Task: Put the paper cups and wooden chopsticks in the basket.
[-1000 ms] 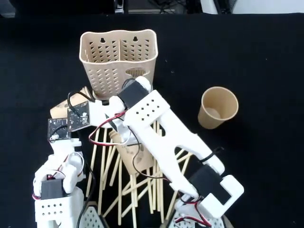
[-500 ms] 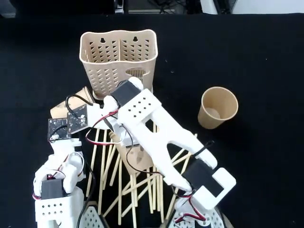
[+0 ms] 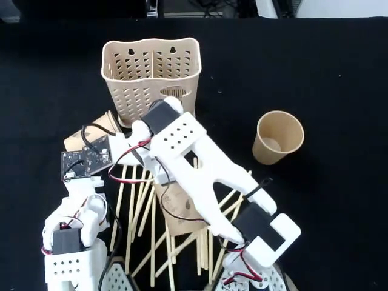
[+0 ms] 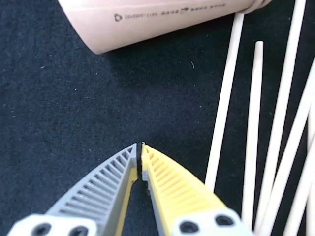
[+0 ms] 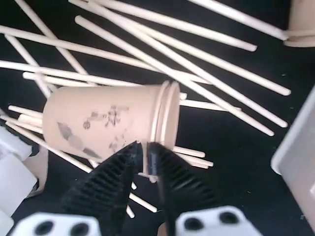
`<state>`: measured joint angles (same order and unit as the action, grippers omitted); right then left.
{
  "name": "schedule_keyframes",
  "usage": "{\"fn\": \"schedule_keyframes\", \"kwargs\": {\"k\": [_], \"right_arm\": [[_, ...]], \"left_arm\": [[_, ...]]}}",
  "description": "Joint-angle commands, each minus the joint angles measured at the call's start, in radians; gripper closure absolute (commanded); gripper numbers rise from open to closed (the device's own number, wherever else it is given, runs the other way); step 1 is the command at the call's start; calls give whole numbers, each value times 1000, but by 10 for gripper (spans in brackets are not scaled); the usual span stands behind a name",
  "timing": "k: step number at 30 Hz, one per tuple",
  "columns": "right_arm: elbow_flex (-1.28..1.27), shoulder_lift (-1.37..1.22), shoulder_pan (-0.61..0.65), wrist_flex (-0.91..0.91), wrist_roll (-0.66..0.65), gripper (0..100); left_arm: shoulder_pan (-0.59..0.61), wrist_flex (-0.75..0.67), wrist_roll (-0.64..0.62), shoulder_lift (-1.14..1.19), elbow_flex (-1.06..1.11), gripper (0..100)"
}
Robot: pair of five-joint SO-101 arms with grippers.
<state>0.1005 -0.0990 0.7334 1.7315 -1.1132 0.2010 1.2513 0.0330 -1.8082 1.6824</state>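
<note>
Black table (image 3: 339, 230): the right gripper (image 5: 146, 146) was clenched on the rim of a paper cup (image 5: 108, 120) lying on scattered chopsticks (image 5: 206, 64), on the near side of the basket (image 3: 151, 76). The left gripper (image 4: 139, 145) was closed and empty, with a second lying cup (image 4: 162, 19) just beyond its tips. Three cups were counted, including an upright cup (image 3: 277, 136) at right, plus one basket; the chopsticks were too tangled to count.

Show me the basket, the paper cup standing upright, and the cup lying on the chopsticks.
basket (image 3: 139, 91), high view, perforated wall.
upright paper cup (image 3: 277, 138), high view, inside its mouth.
lying paper cup (image 5: 103, 118), right wrist view, printed side wall.
</note>
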Motion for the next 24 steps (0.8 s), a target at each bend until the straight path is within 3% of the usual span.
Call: {"fn": "schedule_keyframes", "kwargs": {"k": [1,8,14,24], "right_arm": [[84,15,8,25,15,987],[124,1,6,32,100,962],[110,-71,-71,34,276,709],[108,-133,-109,35,209,737]], "left_arm": [[-2,15,8,-8,16,967],[-2,15,8,-8,16,967],[-2,15,9,-8,16,967],[-2,15,9,-8,16,967]]}}
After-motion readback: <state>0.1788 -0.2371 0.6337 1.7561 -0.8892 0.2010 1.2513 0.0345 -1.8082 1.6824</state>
